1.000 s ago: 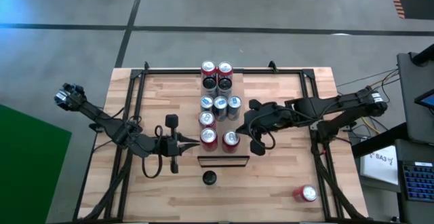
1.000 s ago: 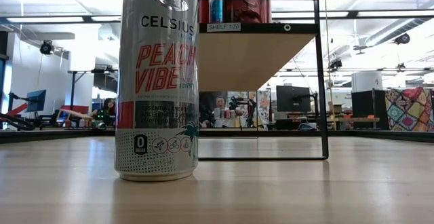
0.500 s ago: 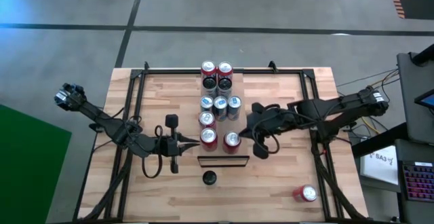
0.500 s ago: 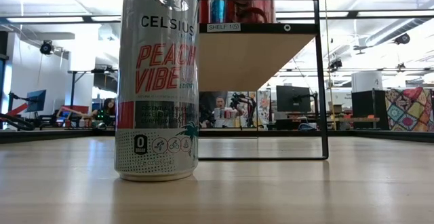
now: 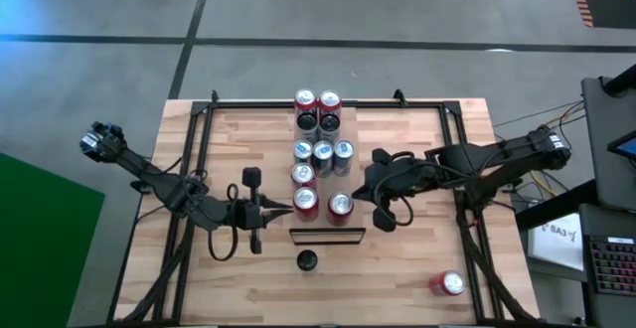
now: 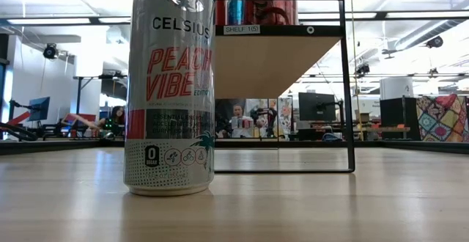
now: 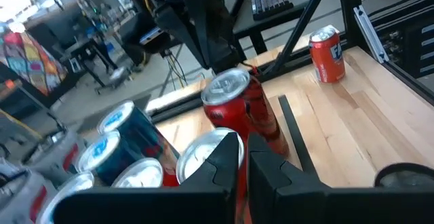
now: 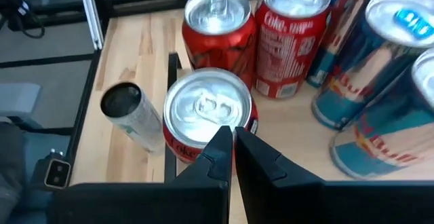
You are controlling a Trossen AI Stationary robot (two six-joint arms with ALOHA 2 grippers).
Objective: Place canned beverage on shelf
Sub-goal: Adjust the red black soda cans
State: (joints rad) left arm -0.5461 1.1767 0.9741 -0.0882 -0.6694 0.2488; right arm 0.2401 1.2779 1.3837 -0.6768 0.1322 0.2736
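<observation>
one red can [image 8: 207, 112] just beyond closed right claw [image 8: 229, 142]

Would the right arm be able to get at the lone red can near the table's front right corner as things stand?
Probably yes. The red can stands alone on bare tabletop, on the right arm's own side, with nothing beside it. The right gripper, shut, hangs by the shelf, and the stretch of table between looks free.
</observation>
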